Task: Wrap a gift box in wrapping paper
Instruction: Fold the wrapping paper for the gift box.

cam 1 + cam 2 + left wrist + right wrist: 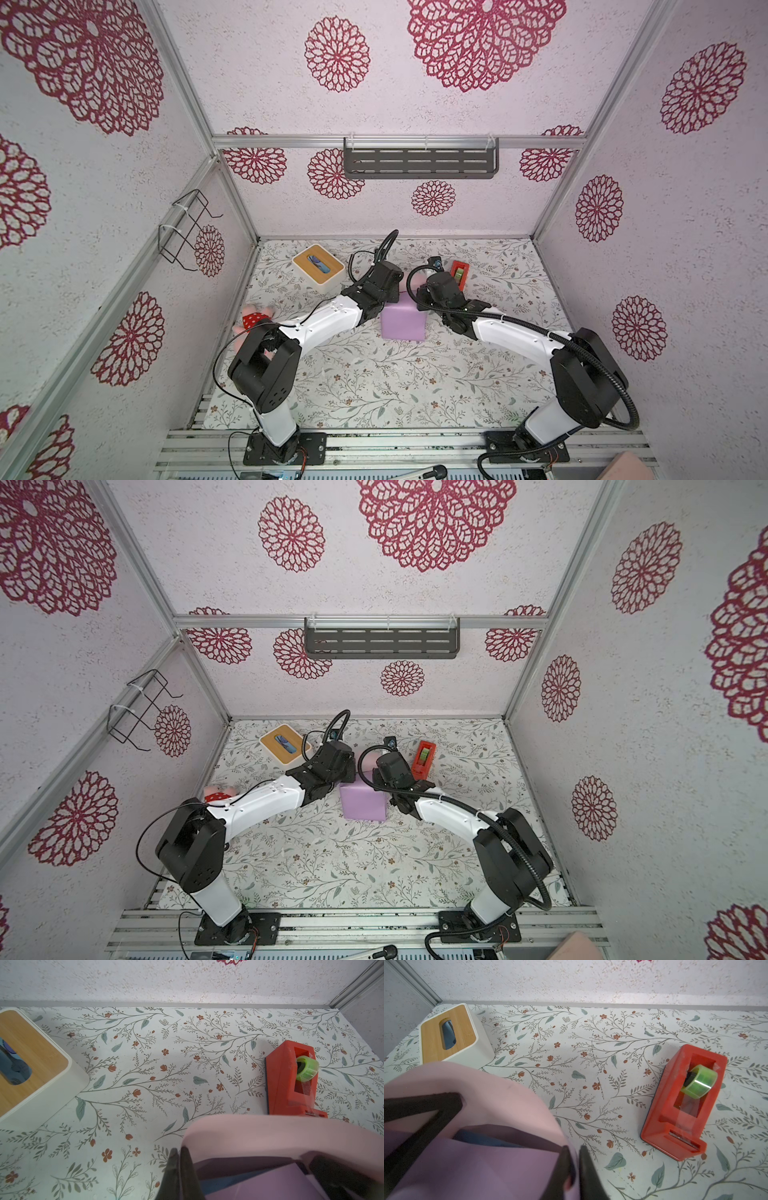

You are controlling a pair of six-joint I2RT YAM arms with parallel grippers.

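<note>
The wrapping paper (403, 324) covers the gift box near the table's middle, lilac face outward in both top views. A sliver of the navy gift box (226, 1181) shows under a raised, arching pink flap (270, 1136). My left gripper (179, 1150) is shut, pinching one end of that flap's edge. At the flap's other end my right gripper (574, 1149) is slightly open with the paper (488, 1095) passing between its fingers. The box's blue (481, 1138) shows there too. Both wrists (382, 278) (442, 291) hang over the box's far side and hide the fingers from above.
A red tape dispenser (458, 272) with a green roll stands just right of the right wrist. A white tissue box (318, 264) with a wooden top sits at the back left. A pink plush toy (253, 320) lies by the left arm. Walls enclose three sides.
</note>
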